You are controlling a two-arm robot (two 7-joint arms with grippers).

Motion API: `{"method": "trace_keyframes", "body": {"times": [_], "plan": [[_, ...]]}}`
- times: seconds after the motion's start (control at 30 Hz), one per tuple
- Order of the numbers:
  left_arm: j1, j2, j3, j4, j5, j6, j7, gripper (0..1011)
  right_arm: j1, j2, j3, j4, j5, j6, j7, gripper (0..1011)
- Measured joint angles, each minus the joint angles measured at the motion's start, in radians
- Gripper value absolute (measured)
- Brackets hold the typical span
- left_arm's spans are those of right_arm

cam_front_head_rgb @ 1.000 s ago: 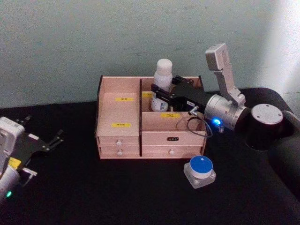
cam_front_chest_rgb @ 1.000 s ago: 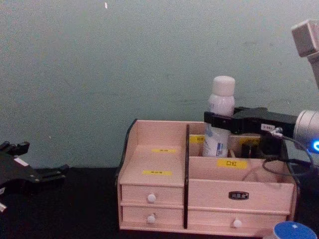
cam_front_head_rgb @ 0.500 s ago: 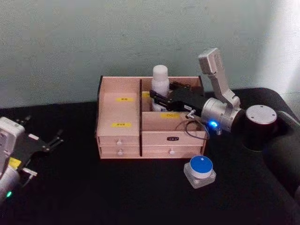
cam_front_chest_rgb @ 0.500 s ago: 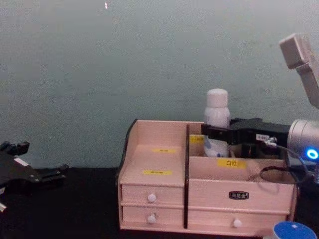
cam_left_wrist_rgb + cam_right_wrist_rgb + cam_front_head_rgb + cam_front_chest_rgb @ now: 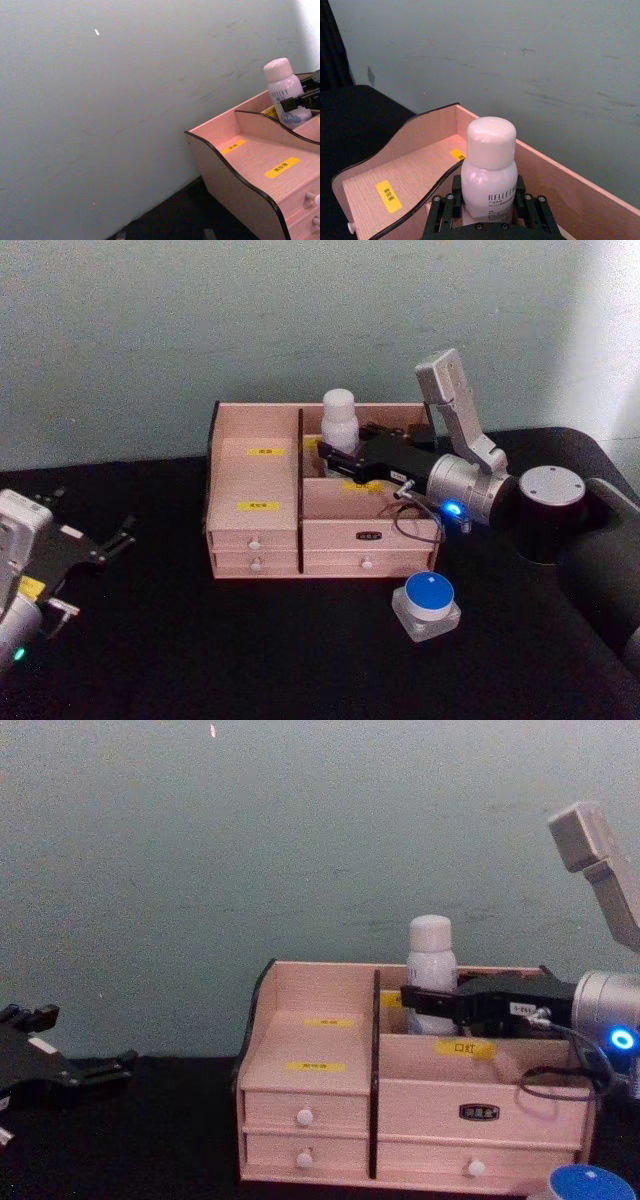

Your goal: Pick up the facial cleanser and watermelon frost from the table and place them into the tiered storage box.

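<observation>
Right gripper [image 5: 338,453] lowered cleanser [image 5: 339,415] into box [image 5: 250,480], jar [image 5: 427,602] nearby

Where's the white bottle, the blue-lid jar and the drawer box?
white bottle [image 5: 339,412]: head view, on its cap.
blue-lidded jar [image 5: 428,591]: head view, on its lid.
tiered storage box [image 5: 250,480]: head view, on its bare left shelf.

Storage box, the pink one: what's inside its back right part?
A white bottle, clamped by the right gripper. The storage box's inner wall hides the bottle's base, so nobody can tell if it's set down. The left gripper sits parked aside.
</observation>
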Motion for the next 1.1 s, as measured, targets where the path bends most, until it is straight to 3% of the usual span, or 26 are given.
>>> {"method": "trace_keyframes", "body": {"times": [0.7, 1.1], "plan": [[0.000, 0.000, 0.000, 0.000, 0.000, 0.000, 0.000, 1001, -0.001, 0.000, 0.001, -0.002, -0.004, 0.003, -0.004, 594], [0.000, 0.000, 0.000, 0.000, 0.000, 0.000, 0.000, 1002, -0.002, 0.001, 0.001, -0.003, -0.003, 0.003, -0.005, 898]]}}
